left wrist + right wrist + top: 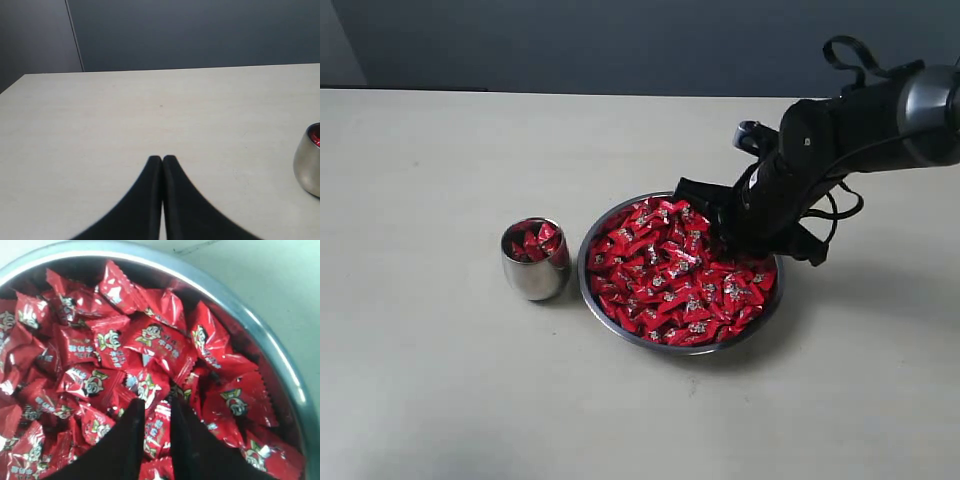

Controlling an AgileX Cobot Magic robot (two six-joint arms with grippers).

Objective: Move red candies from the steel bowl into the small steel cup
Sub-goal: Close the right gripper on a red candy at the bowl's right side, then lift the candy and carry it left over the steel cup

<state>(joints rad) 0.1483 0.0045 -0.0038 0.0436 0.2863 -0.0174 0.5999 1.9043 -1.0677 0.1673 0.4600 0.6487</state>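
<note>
The steel bowl sits right of the table's middle, heaped with red candies. Just left of it stands the small steel cup, holding a few red candies. My right gripper reaches down into the far right part of the bowl. In the right wrist view that gripper is closing on a red candy, which fills the gap between its two fingers, with the bowl's rim curving past. My left gripper is shut with nothing in it, high over bare table, and the cup shows at that view's edge.
The pale table stretches bare around the bowl and cup. A dark wall stands behind the table's far edge. The right arm comes in from the upper right with loose cables.
</note>
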